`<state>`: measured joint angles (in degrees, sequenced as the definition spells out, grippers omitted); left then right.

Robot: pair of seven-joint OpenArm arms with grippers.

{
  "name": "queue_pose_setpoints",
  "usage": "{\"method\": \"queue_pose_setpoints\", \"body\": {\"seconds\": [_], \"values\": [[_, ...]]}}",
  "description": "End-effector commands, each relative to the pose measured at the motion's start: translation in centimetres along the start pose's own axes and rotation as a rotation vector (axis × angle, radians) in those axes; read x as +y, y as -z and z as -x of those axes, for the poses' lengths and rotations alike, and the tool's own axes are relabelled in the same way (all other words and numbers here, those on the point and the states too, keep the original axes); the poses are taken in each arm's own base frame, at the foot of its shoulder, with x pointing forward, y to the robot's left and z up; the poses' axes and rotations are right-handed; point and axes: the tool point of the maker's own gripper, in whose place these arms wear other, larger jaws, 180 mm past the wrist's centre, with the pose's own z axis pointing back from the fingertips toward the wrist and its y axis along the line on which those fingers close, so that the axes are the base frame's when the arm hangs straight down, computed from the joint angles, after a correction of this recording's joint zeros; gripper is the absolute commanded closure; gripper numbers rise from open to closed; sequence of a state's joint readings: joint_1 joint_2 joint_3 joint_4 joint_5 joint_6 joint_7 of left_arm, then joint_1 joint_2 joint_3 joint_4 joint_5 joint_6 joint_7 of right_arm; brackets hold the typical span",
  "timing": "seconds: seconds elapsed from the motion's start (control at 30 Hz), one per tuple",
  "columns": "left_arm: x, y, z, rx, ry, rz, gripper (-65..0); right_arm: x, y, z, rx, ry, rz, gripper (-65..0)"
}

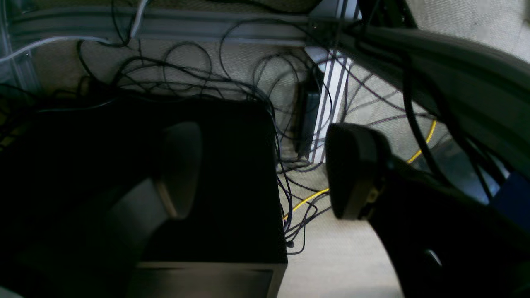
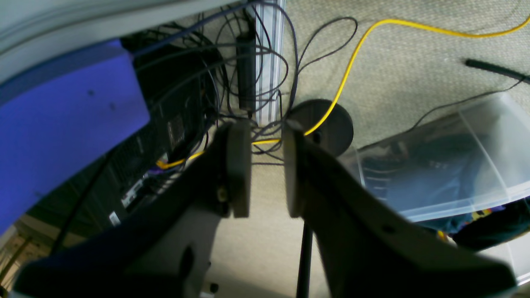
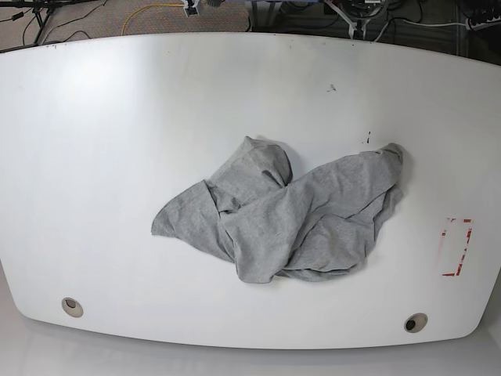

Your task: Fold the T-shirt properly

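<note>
The T-shirt (image 3: 286,215) lies crumpled in a heap near the middle of the white table (image 3: 117,117), heather grey, with one part bunched toward the back and another spread to the right. My left gripper shows at the top edge of the base view. The left wrist view looks at the floor, and my left gripper (image 1: 267,174) is open wide with nothing between its fingers (image 1: 356,169). In the right wrist view my right gripper (image 2: 267,165) also hangs over the floor, its pads (image 2: 240,165) a narrow gap apart and empty.
A red tape outline (image 3: 456,247) marks the table's right side, and two round holes (image 3: 72,306) sit near its front edge. Under the table are tangled cables (image 1: 290,198), a black box (image 1: 207,178), a yellow cable (image 2: 352,58) and a clear plastic bin (image 2: 447,165).
</note>
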<state>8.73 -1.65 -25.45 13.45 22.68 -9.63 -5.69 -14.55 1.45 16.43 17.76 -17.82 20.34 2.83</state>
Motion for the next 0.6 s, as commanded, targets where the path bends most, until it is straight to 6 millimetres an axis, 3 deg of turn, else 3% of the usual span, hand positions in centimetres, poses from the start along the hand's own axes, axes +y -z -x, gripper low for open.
{"method": "queue_pose_setpoints", "body": {"seconds": [0.0,0.17,0.57], "values": [[0.4,0.0,-0.2,-0.010,0.004,-0.003,-44.3,0.0,-0.1,0.6,0.002,-0.002,-0.002,-12.7],[0.5,0.0,-0.4,-0.010,0.005,-0.005,-44.2,-0.1,-0.1,-0.4,-0.032,0.003,0.003,-12.8],[0.7,0.0,-0.4,-0.009,-0.002,-0.008,-44.3,-0.3,-0.1,0.2,-0.007,0.000,0.005,-13.0]]}}
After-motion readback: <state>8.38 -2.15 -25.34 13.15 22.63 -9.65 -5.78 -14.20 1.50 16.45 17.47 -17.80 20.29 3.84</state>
